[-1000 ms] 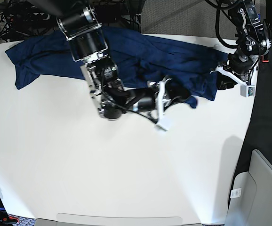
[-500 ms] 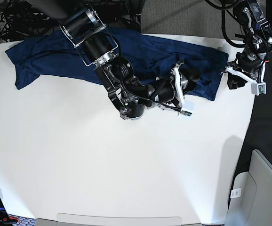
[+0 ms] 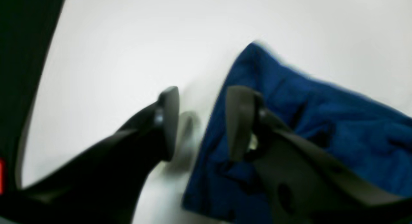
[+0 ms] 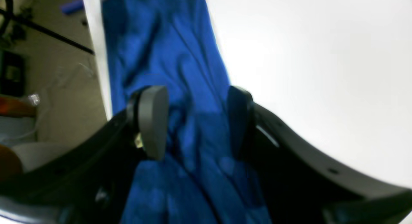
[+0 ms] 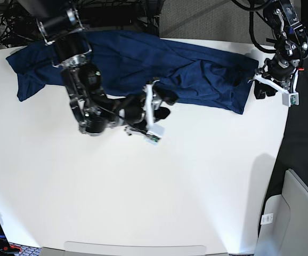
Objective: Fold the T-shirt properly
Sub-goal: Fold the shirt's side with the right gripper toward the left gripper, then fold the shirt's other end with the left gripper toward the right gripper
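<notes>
T-shirt (image 5: pixel 143 61) lies strung along the table's (image 5: pixel 143 202) far edge; soft, limp knit. Left gripper (image 3: pixel 199 121) and right gripper (image 4: pixel 193 121) both open, empty. Pinch hem corners, not bulk.

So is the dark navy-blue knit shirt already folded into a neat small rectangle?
No, the dark navy-blue knit shirt lies stretched out along the white table's far edge.

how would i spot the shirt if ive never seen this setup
Look at the white table and follow its far edge. The shirt lies stretched along it, a long rumpled band of dark navy cloth, the only fabric and the only blue thing on the table.
</notes>
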Motion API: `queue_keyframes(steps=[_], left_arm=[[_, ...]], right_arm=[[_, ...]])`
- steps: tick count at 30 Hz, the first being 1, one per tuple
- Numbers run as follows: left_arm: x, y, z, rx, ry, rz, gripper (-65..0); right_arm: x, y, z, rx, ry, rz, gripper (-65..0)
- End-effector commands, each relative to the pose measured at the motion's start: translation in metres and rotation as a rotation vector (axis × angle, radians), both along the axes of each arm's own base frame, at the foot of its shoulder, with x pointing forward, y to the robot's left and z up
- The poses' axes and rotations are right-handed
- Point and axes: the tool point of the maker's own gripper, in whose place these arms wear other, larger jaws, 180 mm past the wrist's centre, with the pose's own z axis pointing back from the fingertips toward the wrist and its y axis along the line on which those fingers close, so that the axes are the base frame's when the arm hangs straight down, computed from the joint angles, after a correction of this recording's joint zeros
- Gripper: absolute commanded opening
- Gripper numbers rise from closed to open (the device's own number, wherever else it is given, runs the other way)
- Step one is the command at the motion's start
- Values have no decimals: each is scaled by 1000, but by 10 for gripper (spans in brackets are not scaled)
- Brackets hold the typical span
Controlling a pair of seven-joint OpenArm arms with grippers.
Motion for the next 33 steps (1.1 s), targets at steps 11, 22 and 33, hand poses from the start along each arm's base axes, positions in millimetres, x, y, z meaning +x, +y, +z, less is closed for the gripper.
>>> queue_keyframes(steps=[11, 22, 33], left_arm=[[-1, 11, 8, 37, 116, -67, -352], [7, 5, 18, -119, 107, -128, -336], [10, 2, -6, -301, 174, -109, -337]], right_arm=[[-15, -126, 7, -172, -113, -145, -352], [-47, -190, 14, -307, -141, -211, -352], [-57, -203, 14, -342, -135, -219, -352]])
